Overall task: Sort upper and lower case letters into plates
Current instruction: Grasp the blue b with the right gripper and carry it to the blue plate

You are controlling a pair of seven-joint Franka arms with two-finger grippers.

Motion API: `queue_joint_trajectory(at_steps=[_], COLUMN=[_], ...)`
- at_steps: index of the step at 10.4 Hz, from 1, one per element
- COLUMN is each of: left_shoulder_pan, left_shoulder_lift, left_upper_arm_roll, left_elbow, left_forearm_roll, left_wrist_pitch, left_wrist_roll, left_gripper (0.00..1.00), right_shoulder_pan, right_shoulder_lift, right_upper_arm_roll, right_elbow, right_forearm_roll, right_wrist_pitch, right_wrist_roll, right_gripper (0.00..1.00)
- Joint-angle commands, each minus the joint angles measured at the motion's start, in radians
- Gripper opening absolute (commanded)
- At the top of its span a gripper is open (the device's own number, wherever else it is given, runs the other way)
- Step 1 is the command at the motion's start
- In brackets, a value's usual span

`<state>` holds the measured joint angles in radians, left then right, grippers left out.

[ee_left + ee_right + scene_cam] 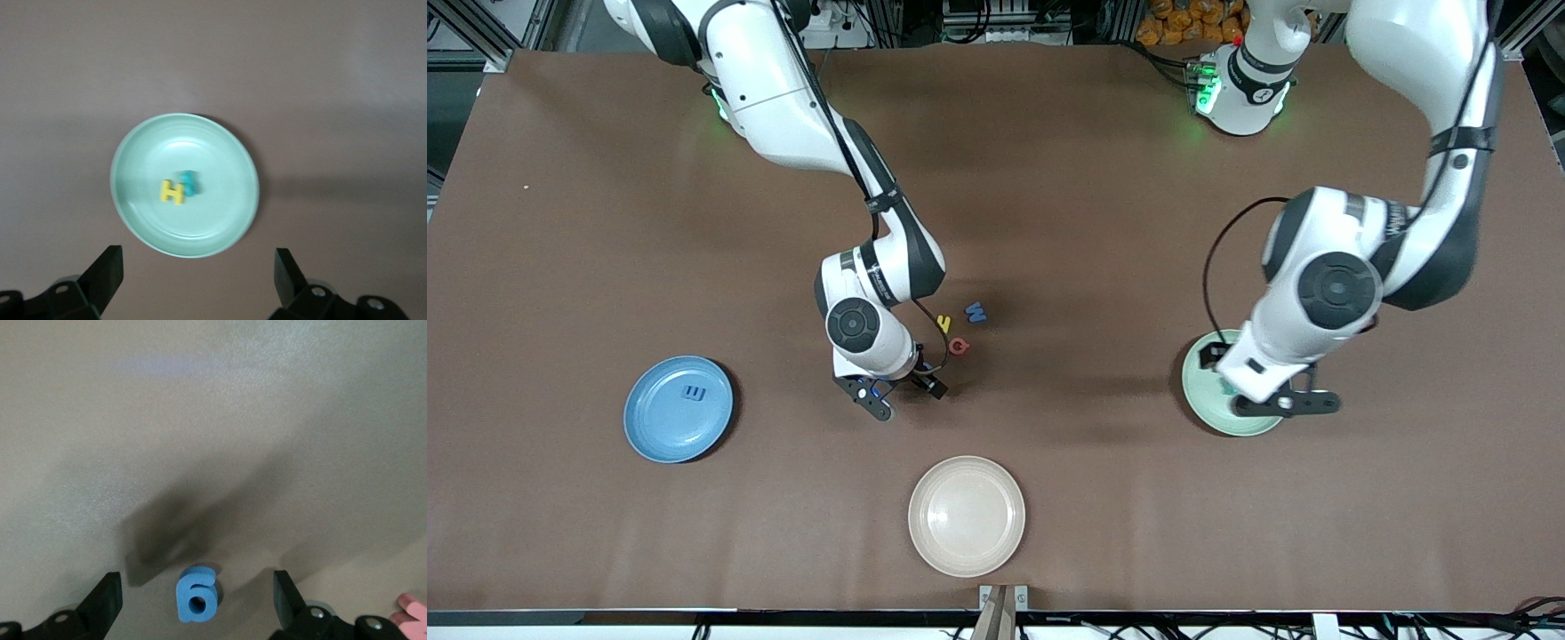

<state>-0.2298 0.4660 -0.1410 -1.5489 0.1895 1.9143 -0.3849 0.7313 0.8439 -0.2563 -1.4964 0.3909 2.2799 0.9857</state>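
Worktop: the wide brown matte worktop [1049, 178] carries three plates and a few loose letters near its middle.
Cream plate: the round cream-white shallow plate [967, 516] lies nearest the front camera with no letter in it; in my judgement it is not part of the sorting.
Blue plate: the round blue matte plate [679, 409], toward the right arm's end, holds one small blue letter [694, 393] that looks like a capital E.
Mint plate: the round pale mint green plate [185, 185], toward the left arm's end, holds a yellow foam H [173, 193] touching a small teal letter [189, 182] that I cannot read.
Left pincer: the left pincer [199, 277] hangs over the mint plate, spread wide and holding nothing.
Right pincer: the right pincer [197, 600] is low over the worktop, spread wide on both sides of a blue foam piece shaped like a 6 or b [197, 594], not pinching it.
Loose letters: a blue W [975, 312], a yellow piece [943, 324] and a red piece [959, 346] lie close together on the worktop.
Progress: three letters are in plates and four are seen outside; an eighth I cannot find. The sorting seems not yet half done.
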Motion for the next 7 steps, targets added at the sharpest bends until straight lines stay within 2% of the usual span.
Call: queue_joint_trajectory(at_steps=[1, 6, 7], left_shoulder_pan=[-0.025, -0.026, -0.026], left_shoulder_lift=[0.029, 0.051, 0.051], left_upper_arm_roll=[-0.015, -0.014, -0.014], left_elbow=[0.036, 0.036, 0.036], left_forearm_roll=[0.008, 0.014, 0.015], left_wrist_pitch=[0.017, 0.043, 0.055], left_wrist_roll=[0.017, 0.018, 0.018], left_gripper=[1.0, 1.0, 1.0], right_shoulder_pan=[0.003, 0.011, 0.011], right_shoulder_lift=[0.017, 0.012, 0.011], right_upper_arm_roll=[0.002, 0.002, 0.002], right_elbow=[0.033, 0.027, 0.025], right_forearm_roll=[0.017, 0.016, 0.016], right_wrist_pitch=[-0.016, -0.02, -0.02], right_wrist_roll=[0.017, 0.021, 0.024], right_gripper=[1.0, 1.0, 0.78])
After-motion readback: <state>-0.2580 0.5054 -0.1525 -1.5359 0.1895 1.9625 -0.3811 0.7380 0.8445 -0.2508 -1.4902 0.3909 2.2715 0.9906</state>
